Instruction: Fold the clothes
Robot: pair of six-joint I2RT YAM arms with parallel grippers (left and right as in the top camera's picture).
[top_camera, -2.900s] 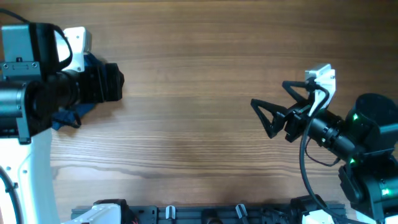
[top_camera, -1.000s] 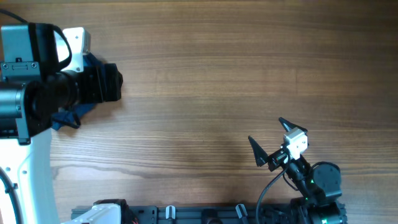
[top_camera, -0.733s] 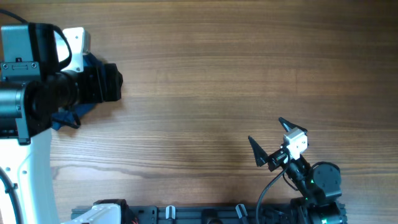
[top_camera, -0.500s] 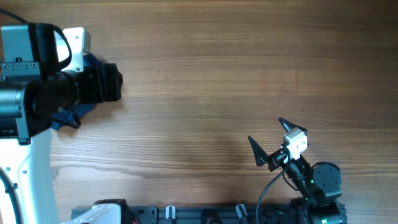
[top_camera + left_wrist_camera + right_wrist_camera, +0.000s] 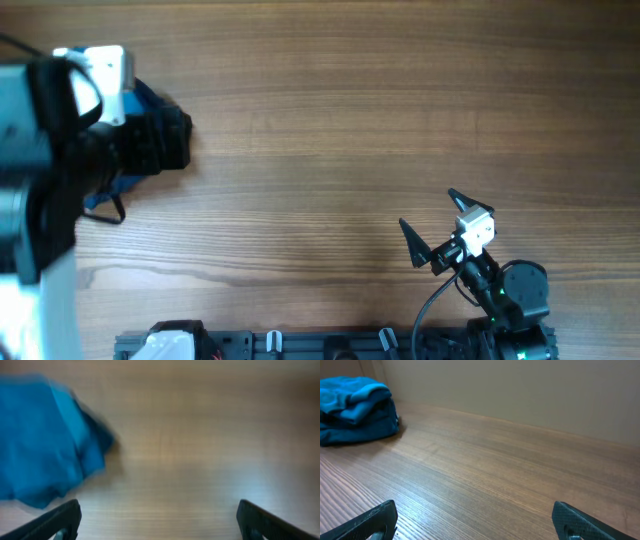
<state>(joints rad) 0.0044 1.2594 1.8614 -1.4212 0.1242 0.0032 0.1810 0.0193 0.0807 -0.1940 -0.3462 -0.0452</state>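
Observation:
The clothes are a bundle of medium-blue fabric [image 5: 148, 100] at the table's far left, mostly hidden under my left arm in the overhead view. In the left wrist view the blue fabric [image 5: 45, 440] is blurred at upper left, ahead and left of my left gripper [image 5: 159, 525], which is open wide and empty over bare wood. In the right wrist view the blue bundle [image 5: 355, 407] lies far off at upper left, darker folds beneath. My right gripper [image 5: 428, 210] is open and empty near the front right; it also shows in the right wrist view [image 5: 475, 522].
The wooden table [image 5: 330, 120] runs between the two arms. A black rail with clips [image 5: 330, 342] lines the front edge. A pale wall [image 5: 520, 390] stands behind the table's far edge.
My right arm drew back from mid-right to the front right, then stayed still. My left arm has just shifted and is blurred; its gripper sits slightly more left over the blue bundle.

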